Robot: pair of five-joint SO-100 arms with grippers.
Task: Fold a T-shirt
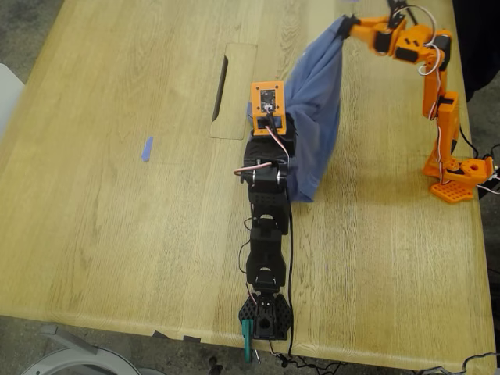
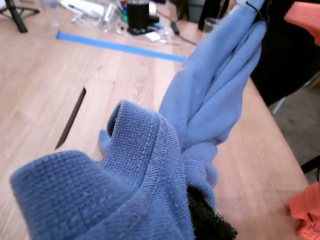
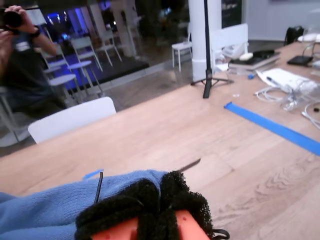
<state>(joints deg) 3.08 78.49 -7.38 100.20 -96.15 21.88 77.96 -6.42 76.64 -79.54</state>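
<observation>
Exterior view: the T-shirt (image 1: pixel 316 101) hangs bunched in the air between two arms, clear of the table (image 1: pixel 117 234) for most of its length, its low end drooping near the black arm's wrist. My first gripper (image 1: pixel 275 123), on the black arm, is buried in one end of the cloth; my second gripper (image 1: pixel 348 25), on the orange arm, pinches the other end up high. A scrap of blue tape (image 1: pixel 146 148) lies well off to the side of my first gripper.

First wrist view: my first gripper (image 2: pixel 197 212) is clamped on a thick wad of the T-shirt (image 2: pixel 150 165), with hem stitching right at the jaws. From here the cloth runs away as a twisted rope up to the orange arm (image 2: pixel 302 15). Only this view shows how tightly gathered the fabric is.

Second wrist view: my second gripper (image 3: pixel 150 210) has its padded jaws closed over a fold of the T-shirt (image 3: pixel 50 210). Beyond it are bare table, a strip of blue tape (image 3: pixel 275 125), a white chair (image 3: pixel 70 117) and a person (image 3: pixel 22 55) at the far edge, the last of which does not appear from above.

I judge this as the lift-and-spread step: the shirt is raised but not flat. Next, the grippers should draw apart to pull it taut, then lower it onto the table for folding.
</observation>
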